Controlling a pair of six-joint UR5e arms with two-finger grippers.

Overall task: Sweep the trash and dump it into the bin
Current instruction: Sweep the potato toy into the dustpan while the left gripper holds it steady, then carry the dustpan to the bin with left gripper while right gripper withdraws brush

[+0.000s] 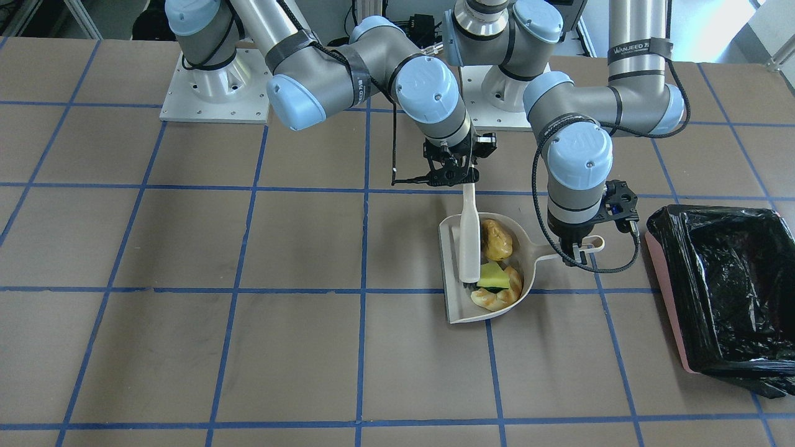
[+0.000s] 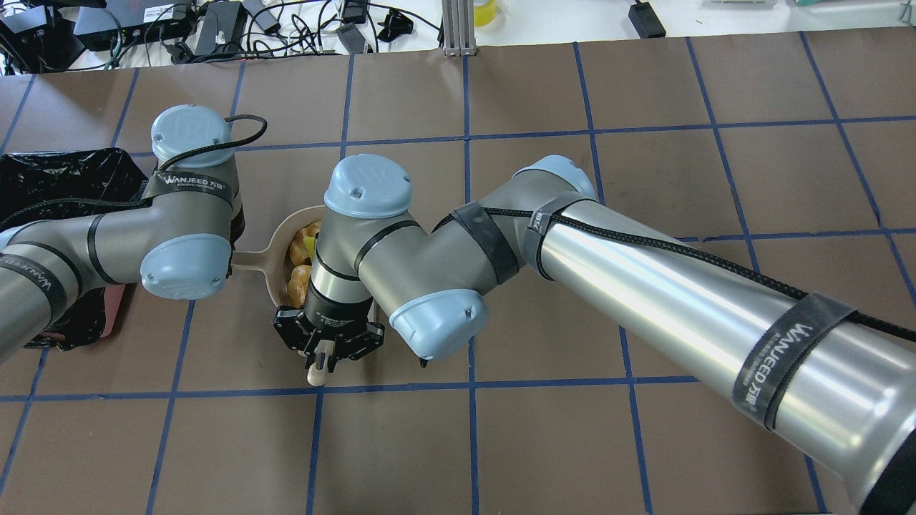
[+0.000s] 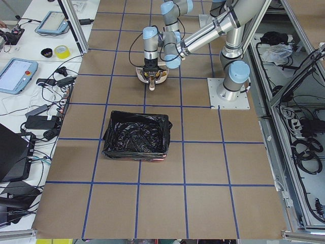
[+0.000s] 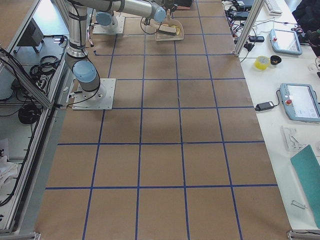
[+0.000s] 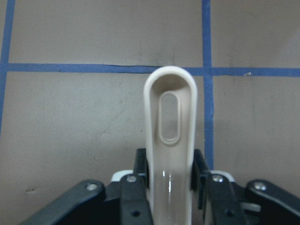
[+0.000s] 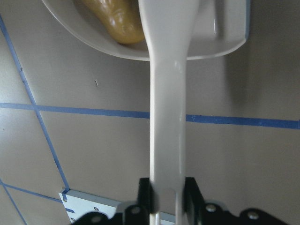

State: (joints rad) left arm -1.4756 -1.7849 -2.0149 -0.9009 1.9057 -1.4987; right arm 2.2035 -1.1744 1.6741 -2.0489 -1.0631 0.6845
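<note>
The beige dustpan (image 1: 456,301) is raised above the table and holds all three pieces of trash: the golden-brown potato lump (image 1: 497,241), the yellow sponge wedge (image 1: 492,273) and the orange-white croissant piece (image 1: 497,298). My left gripper (image 1: 584,249) is shut on the dustpan's looped handle (image 5: 169,93). My right gripper (image 1: 463,177) is shut on the white brush (image 1: 470,236), whose head rests in the pan beside the sponge. The right wrist view shows the brush handle (image 6: 168,117) and the potato (image 6: 117,21). The black-lined pinkish bin (image 1: 726,292) stands on my left, apart from the pan.
The brown table is marked with a blue tape grid. The arms' base plates (image 1: 214,87) sit at the robot's edge. Cables and electronics (image 2: 215,28) lie beyond the table's far edge. The bin also shows in the overhead view (image 2: 64,179).
</note>
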